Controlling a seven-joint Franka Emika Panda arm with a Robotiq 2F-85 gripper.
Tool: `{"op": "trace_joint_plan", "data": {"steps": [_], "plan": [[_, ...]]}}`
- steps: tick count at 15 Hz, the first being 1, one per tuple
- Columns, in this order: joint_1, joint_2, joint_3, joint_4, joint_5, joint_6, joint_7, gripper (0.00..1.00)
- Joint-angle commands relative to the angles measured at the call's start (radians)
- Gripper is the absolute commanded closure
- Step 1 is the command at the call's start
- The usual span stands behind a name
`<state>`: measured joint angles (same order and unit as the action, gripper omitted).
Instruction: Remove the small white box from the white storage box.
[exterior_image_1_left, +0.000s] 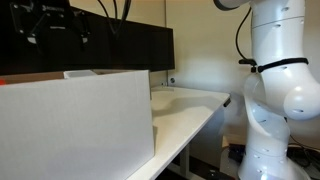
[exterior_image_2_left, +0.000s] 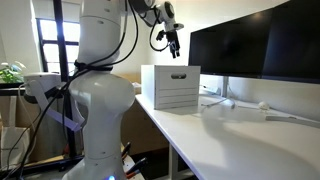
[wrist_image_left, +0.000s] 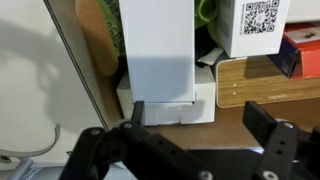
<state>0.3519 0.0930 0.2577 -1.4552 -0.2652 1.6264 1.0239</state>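
Wrist view: gripper (wrist_image_left: 197, 112) spread wide, nothing between the fingers, poised over the small white box (wrist_image_left: 160, 55). The box lies down inside among clutter, with a QR-marked box (wrist_image_left: 250, 25) and a wooden panel (wrist_image_left: 265, 82) just beside it. Risks, as I judge them: the packing is tight, so a finger coming down may land on the box top or on a neighbour instead of slipping alongside. The smooth flat sides may slide out of a light pinch, or a neighbour may get dragged up with it. Contents show clearly only here. Both exterior views give mostly the outer walls of the white storage box (exterior_image_2_left: 170, 88) (exterior_image_1_left: 70, 120), insides largely hidden. An exterior view does show the gripper (exterior_image_2_left: 174, 45) hanging above the rim, apart from it.
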Motion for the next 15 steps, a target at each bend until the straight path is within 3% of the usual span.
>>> {"op": "trace_joint_plan", "data": {"steps": [1, 8, 9, 15], "plan": [[-0.025, -0.092, -0.015, -0.15, 0.071, 0.066, -0.038, 0.0], [-0.034, -0.184, 0.008, -0.264, 0.083, 0.095, -0.007, 0.0], [-0.039, -0.115, 0.012, -0.185, 0.064, 0.047, -0.005, 0.0], [-0.038, -0.134, 0.031, -0.197, 0.042, 0.05, 0.011, 0.0]]}}
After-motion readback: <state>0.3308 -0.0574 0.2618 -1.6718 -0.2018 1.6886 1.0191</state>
